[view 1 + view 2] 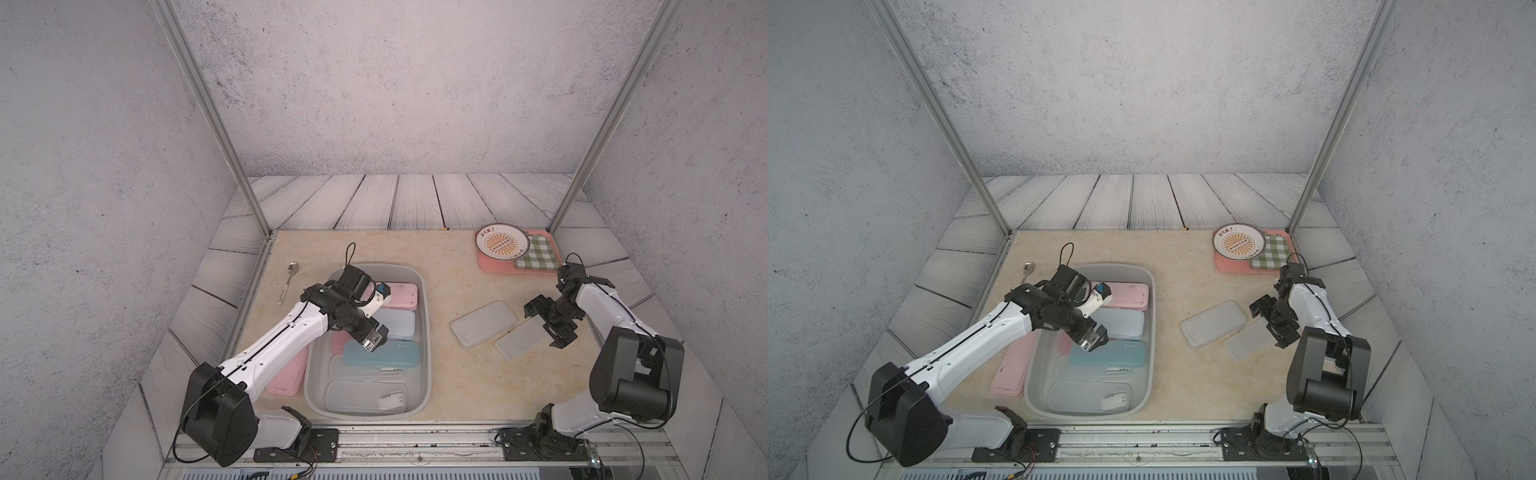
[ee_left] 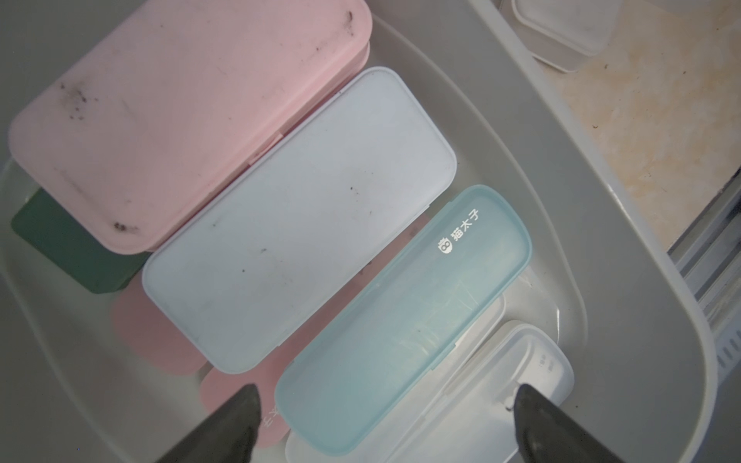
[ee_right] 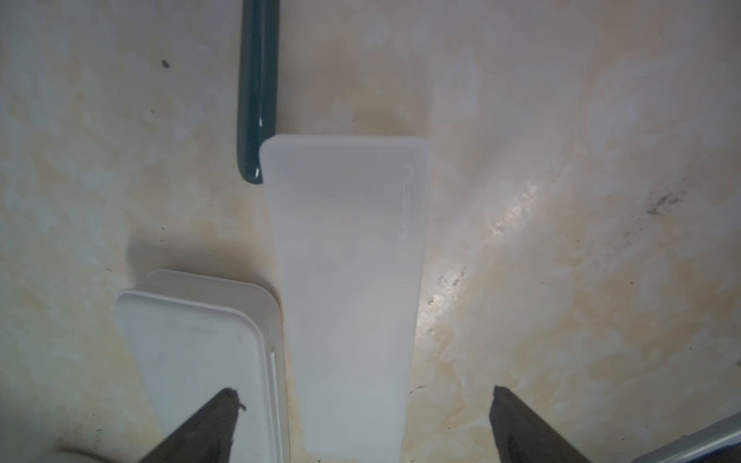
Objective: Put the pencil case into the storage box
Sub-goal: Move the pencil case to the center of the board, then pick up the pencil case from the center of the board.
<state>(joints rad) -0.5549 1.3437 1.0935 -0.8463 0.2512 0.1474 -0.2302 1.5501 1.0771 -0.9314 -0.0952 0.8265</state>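
The storage box (image 1: 426, 332) (image 1: 1153, 328) is a light-grey tub at the table's left centre. It holds several pencil cases: pink (image 2: 180, 112), pale white-blue (image 2: 304, 216), teal (image 2: 405, 316) and clear (image 2: 501, 393). My left gripper (image 1: 376, 340) (image 2: 385, 391) hangs open over the teal case with nothing between its fingers. On the table to the right lie a white case (image 1: 484, 323) (image 3: 192, 344) and a frosted case (image 1: 517, 347) (image 3: 349, 260). Open and empty, my right gripper (image 1: 547, 325) (image 3: 363, 395) hovers above the frosted case's near end. Another pink case (image 1: 286, 374) lies left of the box, partly under my left arm.
A spoon (image 1: 291, 277) lies at the far left of the table. A salmon-pink tray (image 1: 490, 265) with a plate (image 1: 502, 243) and checked cloth (image 1: 537, 251) sits at the back right. A dark green object (image 3: 256, 100) lies beyond the frosted case. Metal posts stand at the back corners.
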